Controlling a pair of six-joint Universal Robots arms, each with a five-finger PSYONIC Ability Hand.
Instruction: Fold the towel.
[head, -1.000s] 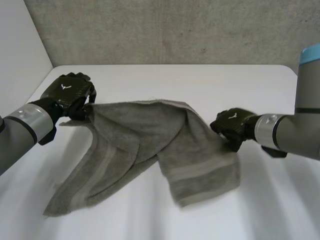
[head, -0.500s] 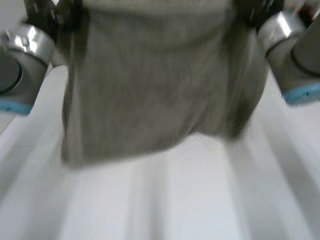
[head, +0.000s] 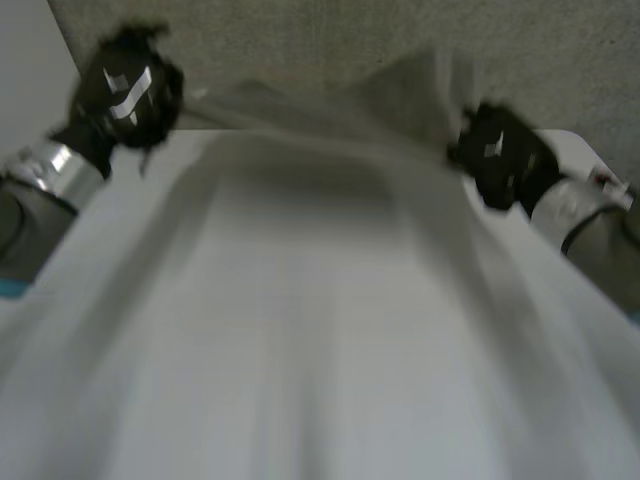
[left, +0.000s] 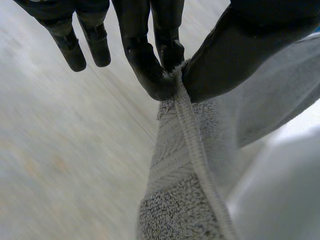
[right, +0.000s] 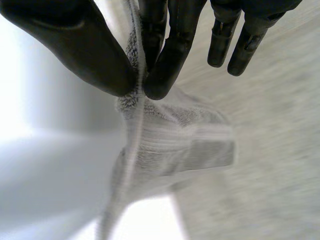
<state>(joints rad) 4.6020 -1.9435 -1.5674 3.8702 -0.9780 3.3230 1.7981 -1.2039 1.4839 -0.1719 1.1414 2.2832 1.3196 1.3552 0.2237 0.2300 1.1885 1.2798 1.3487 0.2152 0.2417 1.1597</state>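
Observation:
The grey towel (head: 330, 110) stretches between my two hands, out over the far side of the table, blurred by motion. At the far left my left hand (head: 125, 95) grips one end of it. In the left wrist view the thumb (left: 225, 55) and a finger pinch the towel's hemmed edge (left: 187, 125). My right hand (head: 500, 155) holds the other end at the far right. Its own wrist view has the thumb (right: 85, 50) and a finger clamped on the towel's edge (right: 142, 125), and the cloth hangs down from there.
The white table (head: 300, 350) spreads out below the towel. A grey concrete wall (head: 350, 40) rises behind it. Both grey forearms reach in from the sides, the left arm (head: 40, 195) and the right arm (head: 590, 235).
Both hands have lifted the towel off the table, swung it up close before the camera, then flung it outward over the far side. The pinches have held throughout.

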